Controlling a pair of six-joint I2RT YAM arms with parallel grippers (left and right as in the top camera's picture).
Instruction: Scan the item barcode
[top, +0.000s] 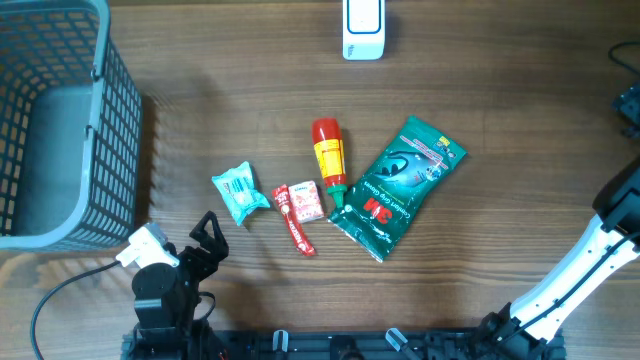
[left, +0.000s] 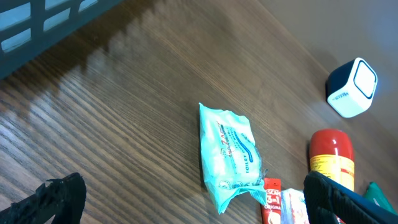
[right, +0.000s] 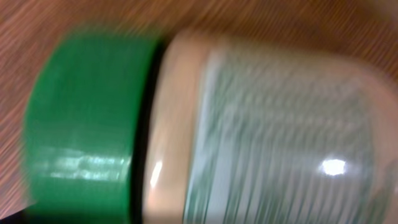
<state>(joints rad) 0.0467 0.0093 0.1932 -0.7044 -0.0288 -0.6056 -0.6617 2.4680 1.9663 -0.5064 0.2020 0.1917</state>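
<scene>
Left gripper (top: 208, 238): jaws spread wide, nothing between them. Its 2 fingers (left: 59, 199) sit in the bottom corners of the left wrist view, with the teal packet and a red stick pack seen beyond the gap.

Right gripper: out of the overhead view past the right edge. Its own wrist view shows only a dark sliver in 1 corner. Cannot tell how far the jaws stand apart, nor whether they hold anything.

Right wrist view is filled by a blurred jar (right: 261, 124), very close to the camera. Green lid (right: 87, 124) to the left, long axis across the picture, wood grain behind. The jar does not show from overhead, so its place on the table can't be fixed.

Ahead of the left jaws: teal packet (left: 227, 152), nearest of 5 items mid-table. Its long axis runs away from the fingers, so the jaws would close across its narrow width. Beyond it, close together: a red stick pack (top: 297, 215), a small pink and white packet, a red and yellow bottle (top: 330, 155), a green packet (top: 400, 188).

Scanner (top: 362, 30) stands at the far edge, past the bottle, well apart from both arms. Basket (top: 125, 120) on the far left.

Judgement: which item is due for scanning is not settled. The jar under the right wrist looks likelier, given how close it is. If it is the teal packet, the left arm is plainly nearer. No barcode readable on anything
</scene>
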